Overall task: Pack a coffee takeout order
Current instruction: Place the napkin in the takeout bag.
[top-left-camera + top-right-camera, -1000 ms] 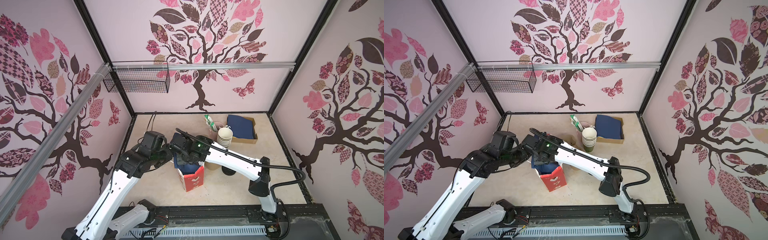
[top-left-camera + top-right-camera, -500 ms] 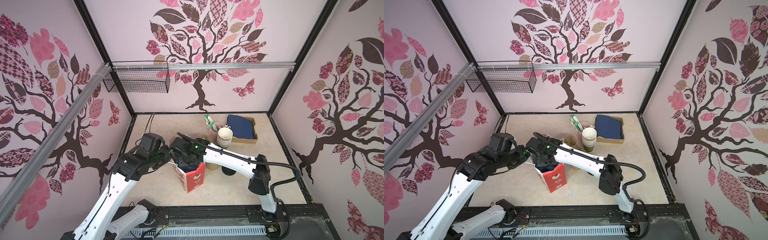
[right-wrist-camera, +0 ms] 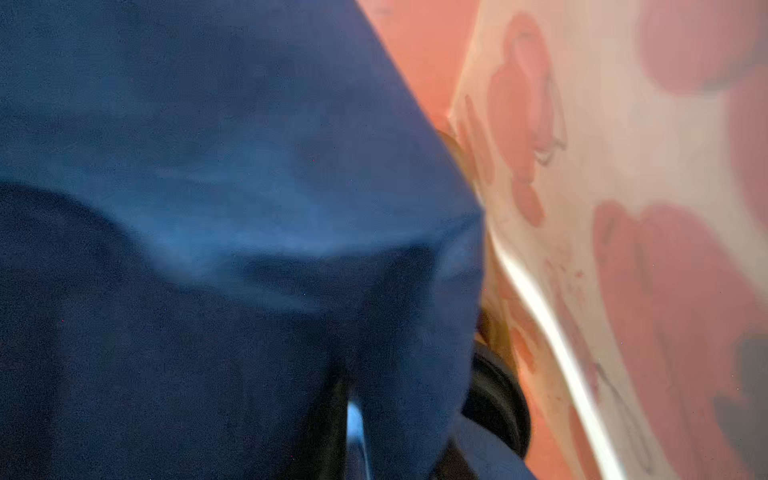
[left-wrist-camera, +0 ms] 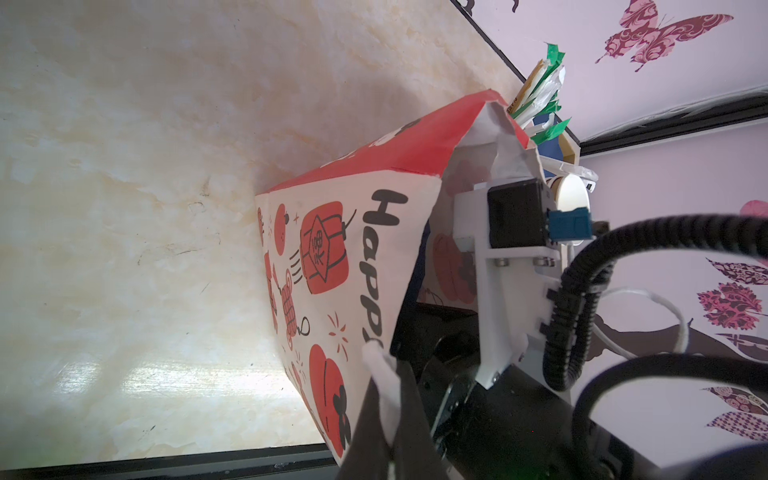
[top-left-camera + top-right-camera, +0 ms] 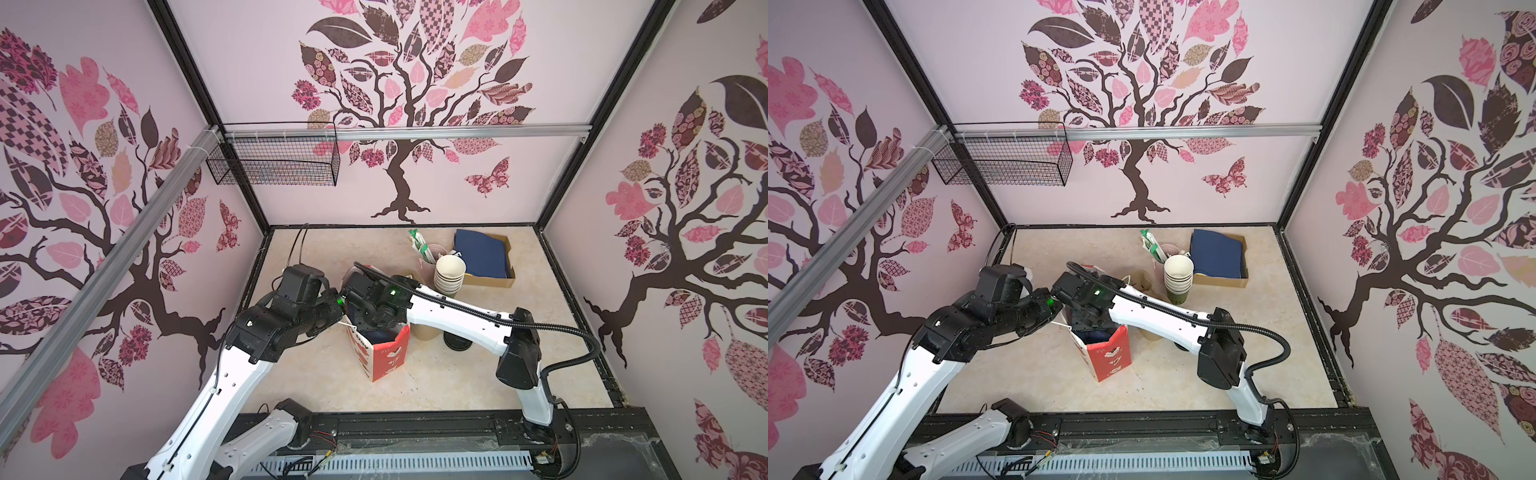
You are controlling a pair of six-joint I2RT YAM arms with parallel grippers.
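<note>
**Napkin down in the bag, left gripper on the handle**

In both top views a red and white paper bag (image 5: 384, 353) stands upright near the middle of the bench (image 5: 457, 386), its mouth open. The left gripper (image 5: 344, 321) comes in from the bench's left side and is clenched on the bag's white handle. The right gripper (image 5: 376, 320) reaches across from the right side and dips into the mouth. Its fingers are hidden inside, so I cannot tell whether it is clenched or released. Dark blue of the navy napkin (image 5: 1096, 336) shows within the mouth.

Under the right arm, just right of the bag, are a tan paper cup (image 5: 426, 330) and a round black lid (image 5: 457, 343). Both are partly covered, and I cannot tell whether the lid sits on anything. Beyond the arm a bit of the tan carrier (image 5: 1139, 280) shows. Toward the far edge, right of centre, a cardboard box (image 5: 490, 281) holds more navy napkins. A stack of cups (image 5: 449, 272) and a pink cup (image 5: 428, 259) of straws (image 5: 417, 241) stand just beside it.

In the left wrist view the bag's printed white side fills the middle, and its white handle runs straight into the left gripper's fingers, which pinch it. The right arm's white and black wrist is sunk in the bag's mouth, with the straws beyond it.

In the right wrist view the napkin fills most of the picture, blurred and draped. It lies against the bag's inner wall, whose red print shows through. No fingers can be made out.
</note>
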